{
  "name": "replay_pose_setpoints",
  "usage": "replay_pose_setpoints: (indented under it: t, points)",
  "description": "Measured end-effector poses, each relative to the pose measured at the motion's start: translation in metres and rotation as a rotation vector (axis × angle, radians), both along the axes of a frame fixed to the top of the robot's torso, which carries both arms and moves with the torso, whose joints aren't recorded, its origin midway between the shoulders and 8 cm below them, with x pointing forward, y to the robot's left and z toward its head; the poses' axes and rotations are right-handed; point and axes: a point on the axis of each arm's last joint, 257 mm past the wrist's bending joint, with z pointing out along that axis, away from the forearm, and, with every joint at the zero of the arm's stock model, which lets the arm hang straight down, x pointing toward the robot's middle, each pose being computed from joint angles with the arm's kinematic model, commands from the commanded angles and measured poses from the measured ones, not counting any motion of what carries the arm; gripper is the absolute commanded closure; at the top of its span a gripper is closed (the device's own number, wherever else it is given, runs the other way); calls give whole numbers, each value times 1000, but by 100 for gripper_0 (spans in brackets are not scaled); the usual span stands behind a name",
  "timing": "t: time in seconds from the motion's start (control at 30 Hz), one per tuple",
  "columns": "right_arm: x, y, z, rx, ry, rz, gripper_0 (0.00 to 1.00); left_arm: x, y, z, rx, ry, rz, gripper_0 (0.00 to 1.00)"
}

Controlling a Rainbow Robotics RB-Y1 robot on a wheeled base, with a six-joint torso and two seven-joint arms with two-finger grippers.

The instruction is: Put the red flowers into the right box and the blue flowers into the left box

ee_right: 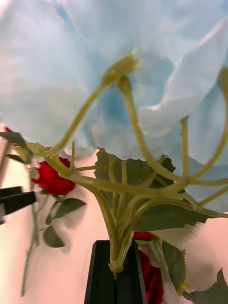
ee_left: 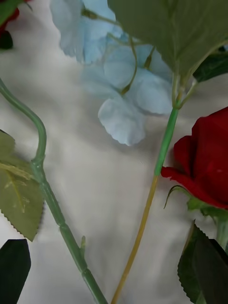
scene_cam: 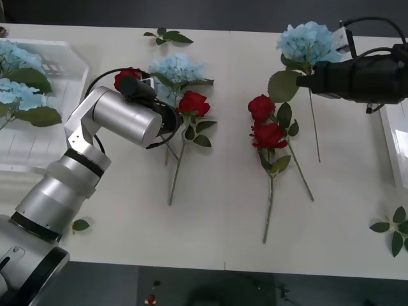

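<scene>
**Blue flower gripped on the right; roses lie on the table**

A blue flower is held up over the far right of the white table; its head points away from the robot and its thin stem runs straight back toward the near edge; in the right wrist view the right gripper has its two black fingers pressed together on the stalk just under the fluffy head, so it is closed on that blue flower.

Just beside it, nearer the middle, two red roses lie one above the other; their long stems run toward the near edge, one a bit slanted to the right.

Left of the middle lies another blue flower with a red rose touching its side; the rose stem slants down toward the robot; one more red rose peeks out behind the silver left arm.

The left gripper hangs over these flowers; its dark fingers sit at the two corners with stems between them, spread wide and holding nothing.

The left box at the far left has blue flowers in it already; the right box is at the right edge; loose leaf sprigs lie at the far edge and the near right corner.

No writing can be read.
</scene>
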Motion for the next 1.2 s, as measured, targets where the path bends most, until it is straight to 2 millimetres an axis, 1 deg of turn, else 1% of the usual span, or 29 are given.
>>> replay_pose_setpoints:
  t: [0.07, 0.13, 0.23, 0.27, 0.33, 0.37, 0.4, 0.47, 0.5, 0.63, 0.7, 0.73, 0.83, 0.97, 1.07, 1.13, 1.2]
  points:
    - [-14, 2, 14, 6, -70, 59, 100, 0, -2, -2, -4, 1, 0, 0]
    - [-30, 7, 20, -11, -147, 122, 100, 2, -2, 0, -7, -11, -2, 0]
    - [-54, 19, 22, -32, -229, 191, 100, 5, 4, 5, -5, -21, -9, 0]
    - [-63, 25, 23, -29, -246, 211, 100, 5, 6, 6, -14, -15, -27, 0]
    - [-81, 40, 24, -20, -291, 250, 100, 0, 9, 14, -54, 14, -116, 0]
    - [-88, 45, 25, -17, -321, 266, 100, -2, 15, 20, -54, 22, -175, 0]
    - [-96, 52, 28, -20, -367, 287, 100, -2, 28, 28, -28, 17, -235, 0]
    - [-108, 63, 34, -17, -457, 312, 100, -5, 62, 46, 12, 15, -330, 0]
    - [-112, 69, 37, -10, -494, 318, 100, -8, 76, 56, -17, 15, -350, 0]
    - [-127, 93, 50, 74, -577, 320, 100, -25, 116, 109, -275, -5, -334, 0]
    - [-133, 105, 56, 123, -600, 326, 100, -36, 131, 123, -304, -33, -379, 0]
    - [-135, 110, 58, 134, -615, 331, 100, -44, 132, 127, -296, -54, -439, 0]
    - [-140, 125, 59, 157, -648, 346, 100, -69, 136, 128, -241, -136, -629, 0]
    - [-146, 142, 60, 204, -641, 361, 100, -98, 132, 121, -322, -222, -725, 0]
    - [-153, 153, 63, 256, -628, 376, 100, -119, 131, 105, -327, -275, -795, 0]
    - [-154, 160, 65, 288, -618, 370, 100, -135, 124, 97, -299, -352, -887, 0]
    - [-156, 168, 63, 307, -605, 374, 100, -152, 117, 84, -256, -417, -976, 0]
